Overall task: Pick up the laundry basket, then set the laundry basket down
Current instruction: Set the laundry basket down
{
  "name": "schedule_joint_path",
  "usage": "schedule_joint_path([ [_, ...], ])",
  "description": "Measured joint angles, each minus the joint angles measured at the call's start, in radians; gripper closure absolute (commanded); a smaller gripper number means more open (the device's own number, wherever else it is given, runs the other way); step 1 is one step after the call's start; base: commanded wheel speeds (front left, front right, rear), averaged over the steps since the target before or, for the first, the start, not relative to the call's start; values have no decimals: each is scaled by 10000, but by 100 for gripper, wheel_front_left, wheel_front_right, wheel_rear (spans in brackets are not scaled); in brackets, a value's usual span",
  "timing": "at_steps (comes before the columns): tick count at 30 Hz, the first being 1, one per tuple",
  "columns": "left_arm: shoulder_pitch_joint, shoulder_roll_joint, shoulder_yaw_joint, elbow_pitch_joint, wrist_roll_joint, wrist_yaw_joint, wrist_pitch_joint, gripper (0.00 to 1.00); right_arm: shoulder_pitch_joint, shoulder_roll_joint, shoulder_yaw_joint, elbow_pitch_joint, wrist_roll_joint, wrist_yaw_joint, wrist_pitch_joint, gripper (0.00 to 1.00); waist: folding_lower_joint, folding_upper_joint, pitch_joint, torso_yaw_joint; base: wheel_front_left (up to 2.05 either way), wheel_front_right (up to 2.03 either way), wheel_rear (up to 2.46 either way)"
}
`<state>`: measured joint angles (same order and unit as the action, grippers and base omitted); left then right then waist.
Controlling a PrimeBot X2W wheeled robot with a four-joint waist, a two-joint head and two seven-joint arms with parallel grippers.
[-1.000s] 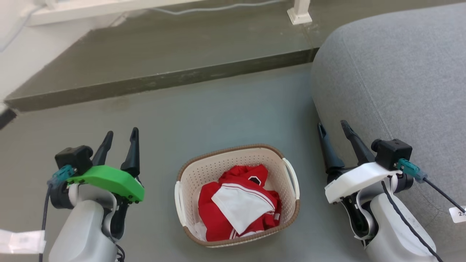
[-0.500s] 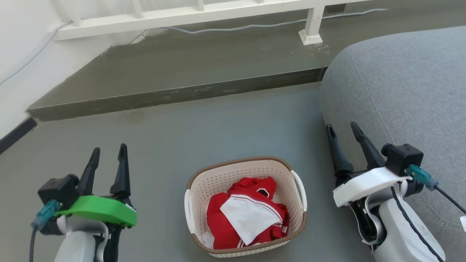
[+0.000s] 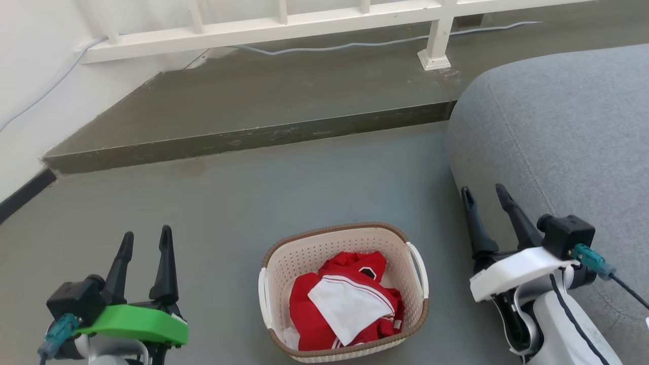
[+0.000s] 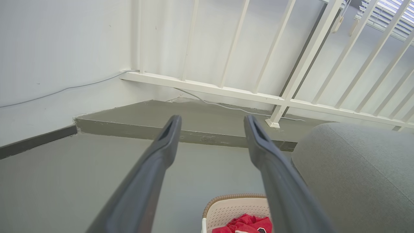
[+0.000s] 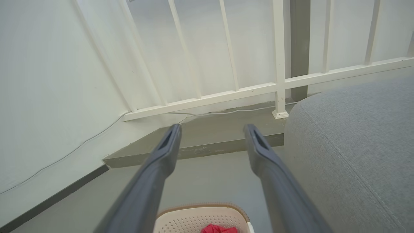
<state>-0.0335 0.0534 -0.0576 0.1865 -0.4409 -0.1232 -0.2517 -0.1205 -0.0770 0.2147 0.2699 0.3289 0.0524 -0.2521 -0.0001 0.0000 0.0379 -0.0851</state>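
Observation:
The laundry basket (image 3: pixel 284 263), cream-white and perforated with a brown rim and white side handles, stands on the grey floor low in the head view, holding red and white clothing (image 3: pixel 345 301). My left gripper (image 3: pixel 145 238) hovers open to its left, well apart from it. To the basket's right my right gripper (image 3: pixel 484 192) is open too, beside the sofa, with empty fingers. The left wrist view catches the basket's (image 4: pixel 236 207) far rim between the open left gripper's (image 4: pixel 212 121) fingers. Its rim (image 5: pixel 200 216) also peeks up at the bottom of the right wrist view below the open right gripper (image 5: pixel 212 129).
A grey sofa (image 3: pixel 557 132) fills the right side, close to my right arm. Beyond the basket a low dark step (image 3: pixel 243 137) crosses the floor, with a white railing (image 3: pixel 284 23) and a cable behind it. A white wall (image 3: pixel 30 76) stands at the left.
The head camera has tilted up, so the railing and wall came into view and the basket sits lower. Both grippers stay open on either side of the basket.

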Motion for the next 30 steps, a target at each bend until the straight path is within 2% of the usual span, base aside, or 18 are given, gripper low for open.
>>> schedule_joint_path([
  [14,439,-48,155,-646,267,-8,0,0,218,63,-136,-113,-146,2,0,0,0,0,131,-53,0,0,0],
  [30,653,-65,213,-790,318,-12,0,0,254,107,-194,-159,-226,94,0,0,0,0,208,-97,0,0,0],
])
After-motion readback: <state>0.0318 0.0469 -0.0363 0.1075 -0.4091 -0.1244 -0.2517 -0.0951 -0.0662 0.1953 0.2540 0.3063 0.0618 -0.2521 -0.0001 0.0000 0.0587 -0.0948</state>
